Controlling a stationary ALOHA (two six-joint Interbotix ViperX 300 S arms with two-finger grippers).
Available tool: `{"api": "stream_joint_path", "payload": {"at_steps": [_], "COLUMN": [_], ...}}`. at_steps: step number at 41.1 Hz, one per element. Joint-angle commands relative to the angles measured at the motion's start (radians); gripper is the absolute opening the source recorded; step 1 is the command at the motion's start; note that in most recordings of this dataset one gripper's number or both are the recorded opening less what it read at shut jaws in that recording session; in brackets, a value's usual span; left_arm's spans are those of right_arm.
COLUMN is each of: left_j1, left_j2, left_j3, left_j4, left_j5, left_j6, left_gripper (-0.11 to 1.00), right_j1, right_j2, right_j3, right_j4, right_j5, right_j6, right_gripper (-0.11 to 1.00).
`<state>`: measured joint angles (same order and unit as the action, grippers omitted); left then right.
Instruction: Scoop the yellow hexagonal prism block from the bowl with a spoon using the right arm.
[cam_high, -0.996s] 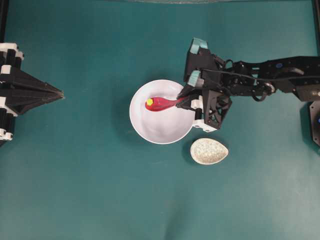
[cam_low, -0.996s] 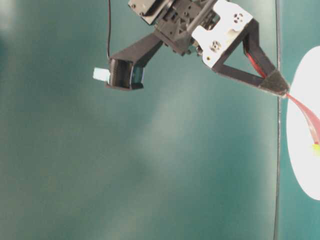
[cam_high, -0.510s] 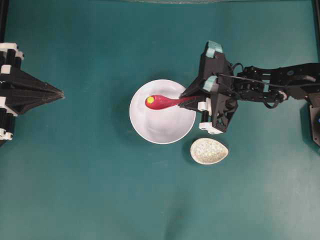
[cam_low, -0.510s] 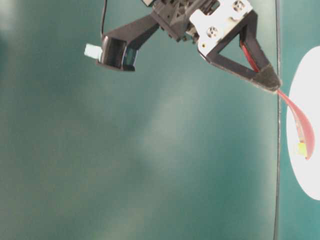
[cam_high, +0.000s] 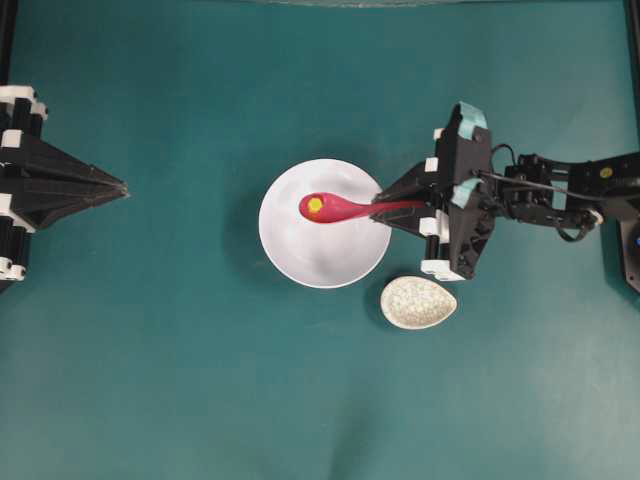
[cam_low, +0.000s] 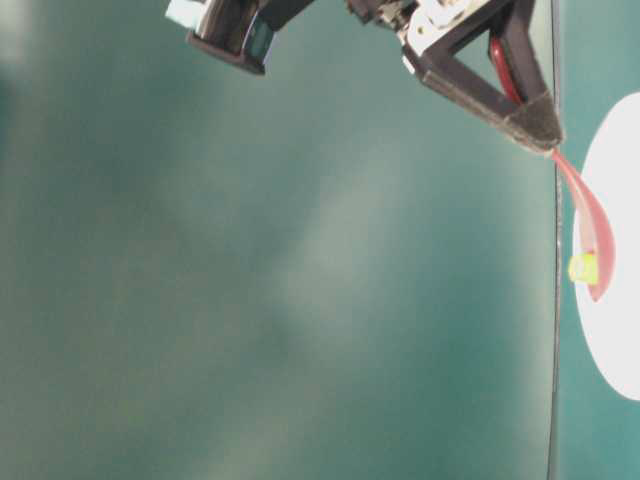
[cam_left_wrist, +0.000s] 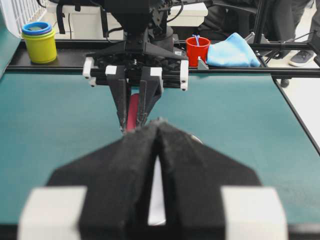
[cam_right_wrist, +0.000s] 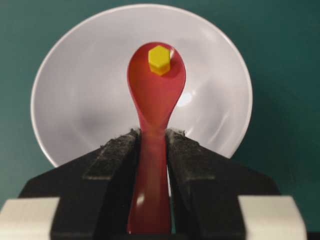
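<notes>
My right gripper (cam_high: 385, 208) is shut on the handle of the pink-red spoon (cam_high: 345, 208) at the right rim of the white bowl (cam_high: 320, 258). The yellow hexagonal prism block (cam_high: 314, 207) lies in the spoon's scoop. In the right wrist view the block (cam_right_wrist: 159, 59) sits near the scoop's far end, the spoon (cam_right_wrist: 157, 100) is held over the bowl (cam_right_wrist: 75, 100), and the gripper (cam_right_wrist: 152, 134) clamps the handle. At table level the spoon (cam_low: 592, 225) hangs lifted with the block (cam_low: 583, 268) in it. My left gripper (cam_high: 120, 187) rests shut at the far left, well apart from the bowl.
A small speckled oval spoon rest (cam_high: 418, 302) lies just below and right of the bowl. Beyond the table's far edge, the left wrist view shows stacked cups (cam_left_wrist: 40, 42), a red cup (cam_left_wrist: 198, 50) and a blue cloth (cam_left_wrist: 232, 51).
The right arm has drawn back to the right and risen, carrying the spoon with the yellow block up from the bowl's floor. The left arm has not moved.
</notes>
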<state>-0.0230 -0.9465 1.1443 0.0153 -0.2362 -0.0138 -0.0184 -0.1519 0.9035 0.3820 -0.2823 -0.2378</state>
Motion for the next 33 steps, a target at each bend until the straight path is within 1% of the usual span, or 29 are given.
{"api": "stream_joint_path", "payload": {"at_steps": [1, 15, 26, 33], "left_j1": [0.002, 0.002, 0.002, 0.002], "left_j2": [0.003, 0.003, 0.003, 0.003], "left_j3": [-0.031, -0.031, -0.031, -0.031], "left_j4": [0.002, 0.002, 0.002, 0.002], "left_j5": [-0.006, -0.006, -0.005, -0.006], "left_j6": [0.000, 0.000, 0.000, 0.000], "left_gripper": [0.03, 0.03, 0.03, 0.03], "right_j1": [0.014, 0.028, 0.026, 0.023], "right_j2": [-0.028, -0.028, -0.044, -0.092], "right_j3": [0.005, 0.048, 0.043, 0.040], "right_j4": [0.000, 0.000, -0.002, -0.002], "right_j5": [-0.040, -0.137, -0.140, -0.130], "right_j6": [-0.002, -0.002, -0.014, -0.023], "right_gripper": [0.25, 0.25, 0.25, 0.25]}}
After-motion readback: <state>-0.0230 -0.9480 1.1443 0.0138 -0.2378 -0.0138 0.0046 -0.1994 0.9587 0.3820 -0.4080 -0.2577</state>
